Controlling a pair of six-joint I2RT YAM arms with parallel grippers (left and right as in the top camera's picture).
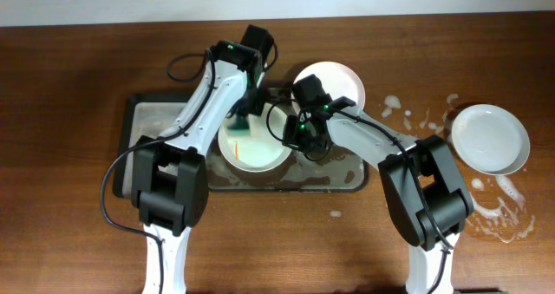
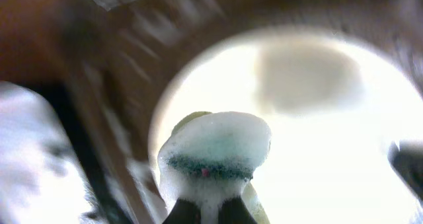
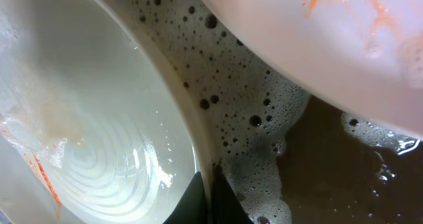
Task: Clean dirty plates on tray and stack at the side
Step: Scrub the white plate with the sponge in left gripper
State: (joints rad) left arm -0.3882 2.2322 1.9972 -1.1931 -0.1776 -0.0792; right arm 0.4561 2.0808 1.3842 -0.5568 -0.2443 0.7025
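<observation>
A white plate (image 1: 256, 151) with orange sauce streaks lies in the soapy dark tray (image 1: 143, 120). My left gripper (image 1: 240, 120) is shut on a foamy green sponge (image 2: 215, 148) and holds it above that plate (image 2: 317, 118). My right gripper (image 1: 293, 138) is shut on the plate's right rim (image 3: 188, 125), one finger inside and one outside. A second white plate (image 1: 334, 81) with orange streaks leans on the tray's far right edge and shows in the right wrist view (image 3: 330, 26). A clean pale plate (image 1: 490, 138) sits on the foam-spattered wood at the right.
White foam spatters (image 1: 499, 207) lie on the wood around the right-hand plate. Foamy brown water (image 3: 264, 118) fills the tray beside the held plate. The left part of the tray holds a soapy film (image 1: 160, 116).
</observation>
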